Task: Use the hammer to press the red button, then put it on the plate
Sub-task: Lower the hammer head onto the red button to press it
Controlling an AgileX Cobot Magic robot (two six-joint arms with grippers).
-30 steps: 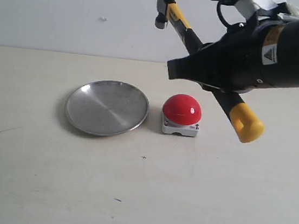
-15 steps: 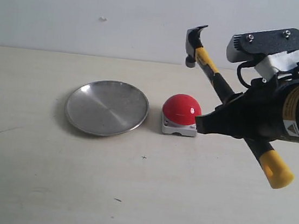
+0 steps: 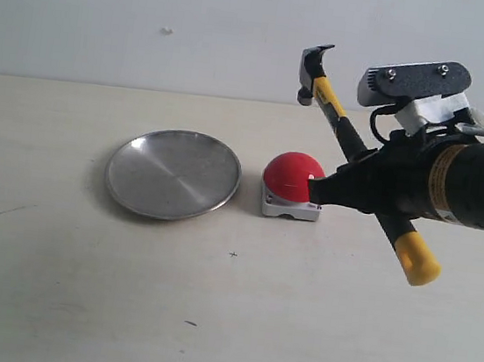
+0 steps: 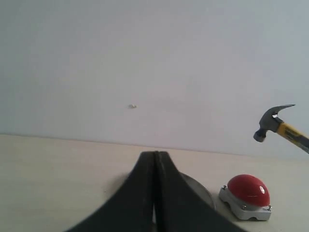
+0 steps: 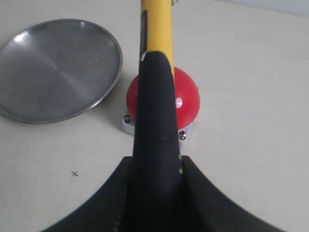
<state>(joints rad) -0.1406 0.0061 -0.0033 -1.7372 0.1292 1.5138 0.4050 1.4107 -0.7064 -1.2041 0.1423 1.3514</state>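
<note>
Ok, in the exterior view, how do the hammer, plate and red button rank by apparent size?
1. hammer: longest, though held aloft, so its nearness is unsure.
2. plate.
3. red button: smallest.

The right arm [image 3: 480, 188] reaches in from 3 o'clock in the exterior view, held roughly level above the table, with its black right hand [image 3: 318, 190] pointing toward 9 o'clock. Its fingers are clamped around the handle of the hammer [image 3: 347, 134]. A grey camera bracket [image 3: 413, 83] sits on top of the wrist at 12 o'clock. The left hand [image 4: 155, 164] appears only in its own wrist view, fingers pressed flat together and gripping nothing.
</note>
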